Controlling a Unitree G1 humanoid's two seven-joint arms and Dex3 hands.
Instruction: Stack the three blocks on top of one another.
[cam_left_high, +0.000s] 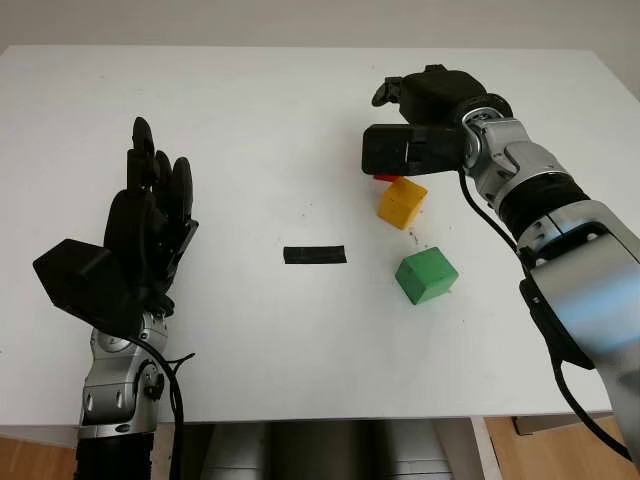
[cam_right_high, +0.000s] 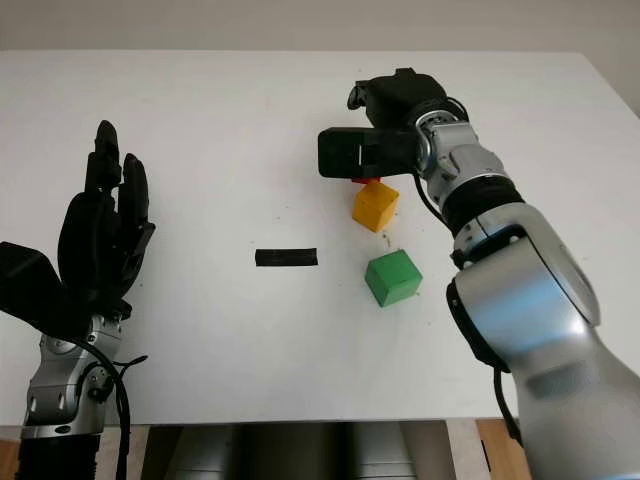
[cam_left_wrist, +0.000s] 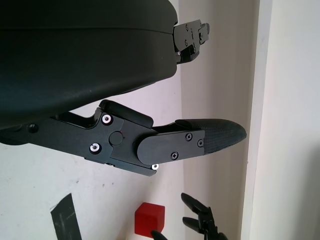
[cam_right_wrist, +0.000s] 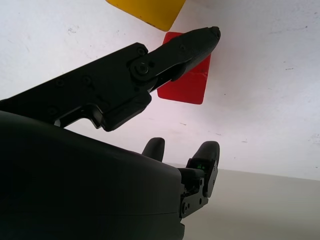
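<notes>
Fingers of the right hand (cam_left_high: 420, 110) hang open over the red block (cam_right_wrist: 186, 80), which lies on the table (cam_left_high: 250, 100) seemingly under them, ungripped. Yellow block (cam_left_high: 402, 202) sits just beside the red one, nearer the robot; green block (cam_left_high: 427, 276) nearer still. Left hand (cam_left_high: 150, 215) is open, well apart.

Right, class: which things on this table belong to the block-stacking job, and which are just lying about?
Belonging to the job:
red block, under the right hand
yellow block
green block
right hand, open, over the red block

Just lying about:
black tape strip
left hand, open, raised at the table's near left
white table
</notes>
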